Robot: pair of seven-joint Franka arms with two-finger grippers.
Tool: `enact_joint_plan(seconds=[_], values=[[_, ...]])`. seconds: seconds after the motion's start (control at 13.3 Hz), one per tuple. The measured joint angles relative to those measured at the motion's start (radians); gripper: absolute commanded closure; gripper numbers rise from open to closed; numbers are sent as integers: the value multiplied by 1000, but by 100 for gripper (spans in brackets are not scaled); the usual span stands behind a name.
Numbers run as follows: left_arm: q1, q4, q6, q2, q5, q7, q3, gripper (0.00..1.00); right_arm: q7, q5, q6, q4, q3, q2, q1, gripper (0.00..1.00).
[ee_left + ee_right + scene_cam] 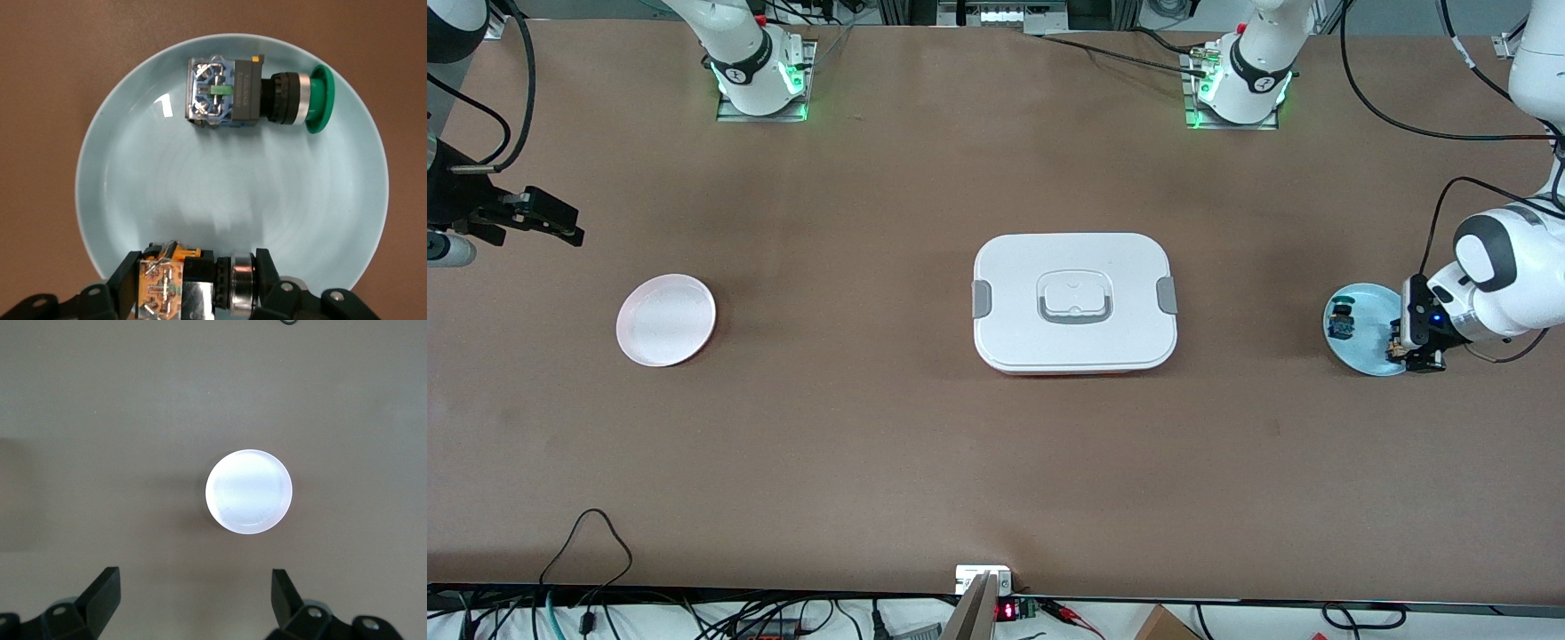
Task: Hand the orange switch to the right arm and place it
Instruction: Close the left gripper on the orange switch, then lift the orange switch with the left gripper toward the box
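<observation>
The orange switch (pixel 175 288) lies on its side at the rim of a light blue plate (pixel 233 190), at the left arm's end of the table. My left gripper (pixel 198 280) is shut on it, one finger on the orange contact block and the other on the metal ring end. From the front, the left gripper (pixel 1405 354) is down at the plate's (pixel 1369 298) edge and the switch (pixel 1396 352) barely shows. My right gripper (pixel 560 224) waits open in the air at the right arm's end, with nothing between its fingers (pixel 103 590).
A second switch with blue-green parts and a green button (pixel 247 90) lies on the same blue plate. A pale pink plate (pixel 665 320) sits near the right arm's end. A white lidded box (pixel 1074 302) stands mid-table.
</observation>
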Motion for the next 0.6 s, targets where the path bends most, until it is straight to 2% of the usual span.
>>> enact_joint_plan(seconds=[0.3,0.45,0.6], values=[[0,52,-33,0,0,2,-12,100,0,0,0,0,0,0,0,0],[0,107,-126,0,-3,2,-23,100,0,0,0,0,0,1,0,0],[0,175,-272,-1,-61,2,-48,100,0,0,0,0,0,1,0,0]])
